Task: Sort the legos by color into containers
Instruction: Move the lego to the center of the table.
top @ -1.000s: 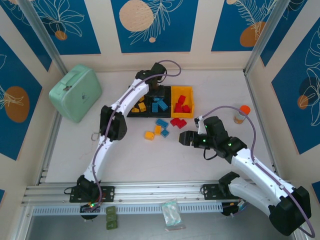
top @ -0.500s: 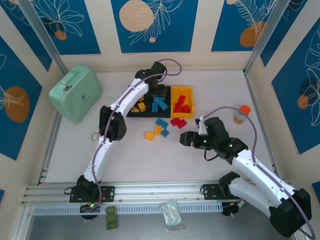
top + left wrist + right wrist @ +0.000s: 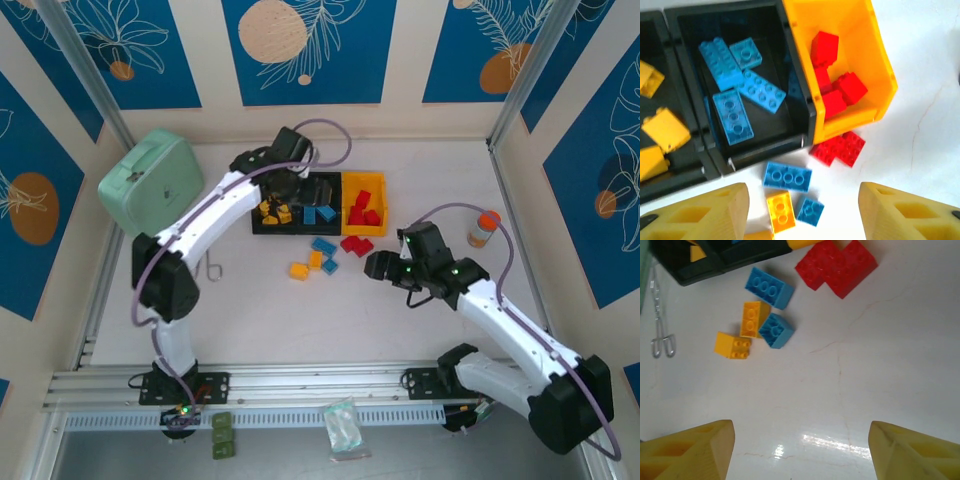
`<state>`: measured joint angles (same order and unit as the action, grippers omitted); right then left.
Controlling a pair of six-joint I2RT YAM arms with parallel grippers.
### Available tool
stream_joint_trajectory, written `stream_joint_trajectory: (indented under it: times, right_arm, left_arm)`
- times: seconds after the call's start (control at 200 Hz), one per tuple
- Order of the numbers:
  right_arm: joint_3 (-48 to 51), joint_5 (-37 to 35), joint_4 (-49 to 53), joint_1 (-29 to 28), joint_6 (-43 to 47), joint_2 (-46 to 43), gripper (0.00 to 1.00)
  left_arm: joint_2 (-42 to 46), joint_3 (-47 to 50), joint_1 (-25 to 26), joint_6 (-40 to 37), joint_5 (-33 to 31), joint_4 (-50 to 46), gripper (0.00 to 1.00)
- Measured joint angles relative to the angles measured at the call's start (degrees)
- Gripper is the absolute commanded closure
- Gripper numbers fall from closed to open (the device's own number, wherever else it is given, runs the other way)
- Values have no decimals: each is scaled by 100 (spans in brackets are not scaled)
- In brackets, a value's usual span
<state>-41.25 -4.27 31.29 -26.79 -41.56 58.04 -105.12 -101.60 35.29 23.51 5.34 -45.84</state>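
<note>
left fingers (image 3: 705, 212) and right fingers (image 3: 690, 450) both stand spread and empty over the table (image 3: 855, 390), where loose legos (image 3: 322, 255) lie at six o'clock of the containers (image 3: 800, 95); these look light, rigid and slick, best pinched across flat sides

A white tabletop (image 3: 300, 320) with fine hairline cracks carries everything. Toward its far edge two black plastic bins (image 3: 765, 150) and a yellow plastic bin (image 3: 875, 65) stand joined in a row. Just beside the yellow one's near corner lies a cluster of red studded bricks (image 3: 836, 265). To their left lies a long blue brick (image 3: 769, 287), then an upright yellow-orange brick (image 3: 754, 318) touching a small blue brick (image 3: 776, 330), and a second yellow-orange brick (image 3: 732, 345) nearby. Thin metal tongs (image 3: 660, 320) lie further left. A mint-green hard case (image 3: 152, 186) sits at the far left, and an orange-capped bottle (image 3: 483, 229) at the right.
</note>
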Motion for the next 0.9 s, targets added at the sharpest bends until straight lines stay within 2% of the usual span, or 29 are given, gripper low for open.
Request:
stream_joint_trajectory:
  times: [0.16, 0.295, 0.455, 0.655, 0.9]
  right_arm:
    - [-210, -179, -131, 37, -175, 898, 19]
    - [-466, -372, -229, 68, -310, 1631, 19]
    - [-1027, -562, -404, 101, -376, 2594, 21]
    - [-1574, -695, -588, 116, -396, 3567, 22]
    - [-1971, -922, -643, 175, -549, 4256, 25]
  left_arm:
    - [1239, 2017, 0, 22, 74, 564, 38]
    - [2269, 3534, 0, 219, 109, 931, 37]
    - [3239, 4798, 0, 599, 131, 1274, 37]
    - [3880, 5549, 0, 1021, 212, 1655, 36]
    - [3958, 5792, 0, 1272, 271, 1919, 36]
